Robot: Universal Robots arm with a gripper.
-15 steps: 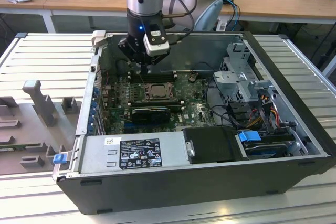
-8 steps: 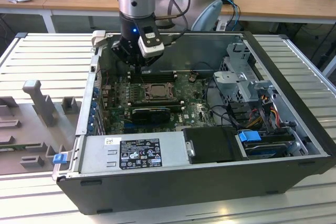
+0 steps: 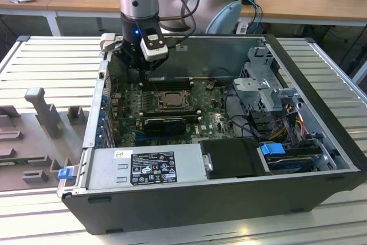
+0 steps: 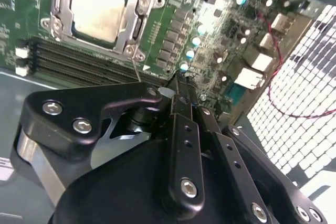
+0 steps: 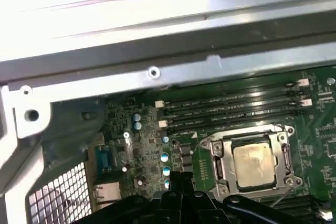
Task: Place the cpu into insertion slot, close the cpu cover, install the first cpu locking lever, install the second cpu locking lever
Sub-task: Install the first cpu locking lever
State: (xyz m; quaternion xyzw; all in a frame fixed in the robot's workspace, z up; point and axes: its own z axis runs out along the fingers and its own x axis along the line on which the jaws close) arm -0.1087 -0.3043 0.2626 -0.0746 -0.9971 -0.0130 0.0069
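Note:
The cpu [image 3: 171, 99] lies flat in its socket on the green motherboard [image 3: 212, 121], its pale metal top showing in both wrist views [image 4: 100, 6] [image 5: 253, 163]. The silver cpu cover [image 4: 134, 30] [image 5: 223, 153] lies down around it as a frame. A thin wire locking lever [image 4: 136, 69] [image 5: 279, 195] sticks out from one socket corner. My gripper [image 3: 144, 76] hangs just above the board beside the socket, toward the exterior view's left and rear. Its black fingers meet at the gripper tip [image 4: 178, 85] [image 5: 178, 177], shut, with nothing seen between them.
Black memory slots [image 4: 79, 59] [image 5: 231, 106] run alongside the socket. A long black graphics card [image 3: 165, 123] sits in front of it, then the power supply [image 3: 152, 167]. A metal drive cage [image 3: 269, 93] and cables fill the case's right side. The case wall [image 5: 157, 61] rises close behind.

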